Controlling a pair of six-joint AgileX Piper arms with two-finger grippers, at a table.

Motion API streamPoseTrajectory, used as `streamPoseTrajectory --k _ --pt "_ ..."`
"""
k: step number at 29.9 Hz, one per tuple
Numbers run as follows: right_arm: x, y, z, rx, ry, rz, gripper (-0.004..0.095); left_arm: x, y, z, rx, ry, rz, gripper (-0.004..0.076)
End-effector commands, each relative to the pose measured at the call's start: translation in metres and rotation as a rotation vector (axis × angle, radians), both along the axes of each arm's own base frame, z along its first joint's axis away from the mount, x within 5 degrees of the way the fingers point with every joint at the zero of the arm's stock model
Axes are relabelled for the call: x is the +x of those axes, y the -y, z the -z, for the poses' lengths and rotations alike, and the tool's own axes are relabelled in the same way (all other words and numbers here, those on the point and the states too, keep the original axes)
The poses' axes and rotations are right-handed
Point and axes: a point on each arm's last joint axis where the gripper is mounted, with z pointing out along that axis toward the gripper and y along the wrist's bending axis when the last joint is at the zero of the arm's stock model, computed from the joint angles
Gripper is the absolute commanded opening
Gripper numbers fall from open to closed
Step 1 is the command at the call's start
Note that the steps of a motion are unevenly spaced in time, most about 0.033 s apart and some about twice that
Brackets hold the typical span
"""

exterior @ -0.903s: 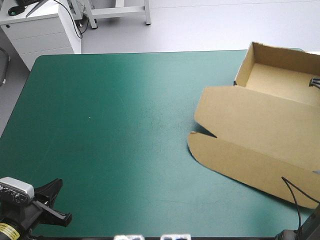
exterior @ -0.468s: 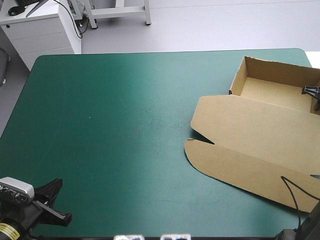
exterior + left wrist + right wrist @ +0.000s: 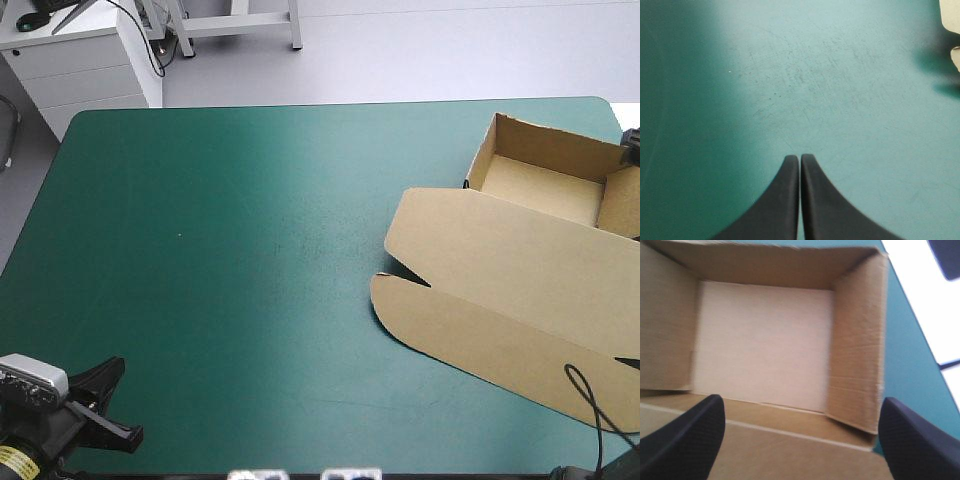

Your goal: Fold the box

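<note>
A brown cardboard box (image 3: 520,270), an open tray with its lid flat, lies at the far right corner of the teal-green tabletop (image 3: 220,250). The right claw (image 3: 801,402) hangs spread over it; the left claw (image 3: 800,159), pressed together, is above the near left corner.

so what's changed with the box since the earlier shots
The box slid back from the far edge of the table toward the near side, turning; a tray wall by the right edge now shows. The right end effector hangs open over the tray. The left end effector stayed shut at the near left corner.
</note>
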Motion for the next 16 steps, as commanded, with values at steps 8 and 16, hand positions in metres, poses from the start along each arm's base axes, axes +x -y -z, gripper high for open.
streamPoseTrajectory --k 8,16 --pt "-0.124 -0.145 -0.080 -0.084 0.436 -0.472 0.0071 0.002 0.003 -0.012 -0.051 0.053 0.013 -0.0008" --pt "-0.237 -0.173 -0.050 -0.173 0.679 -0.570 -0.0008 0.001 0.004 -0.011 -0.044 0.045 0.031 -0.0008"
